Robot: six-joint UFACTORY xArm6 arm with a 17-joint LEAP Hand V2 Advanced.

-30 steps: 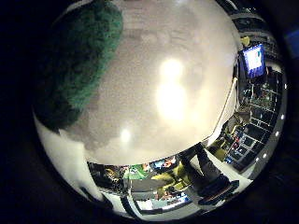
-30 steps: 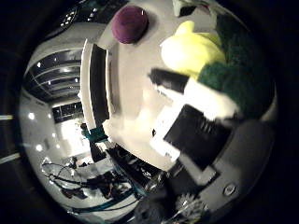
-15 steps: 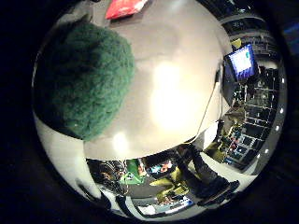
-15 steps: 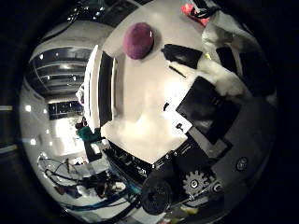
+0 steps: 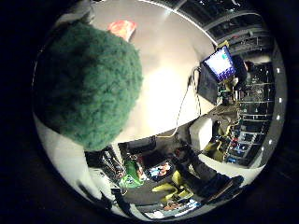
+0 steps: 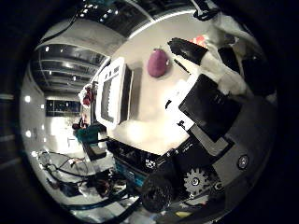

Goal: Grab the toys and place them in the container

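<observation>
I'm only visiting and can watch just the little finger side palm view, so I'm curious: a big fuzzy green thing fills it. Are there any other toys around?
Observer: Yes. The thumb side view shows a purple toy lying on the white table.
Operator: And where are the toys supposed to go?
Observer: A white container stands on the same table, beside the purple toy but not touching it.

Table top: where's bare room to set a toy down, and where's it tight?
Bare stretch on the table between the green knitted toy, the red toy and the monitor. Another patch between the purple toy and the white container. Crowded right at the hand, close to the green toy.
</observation>
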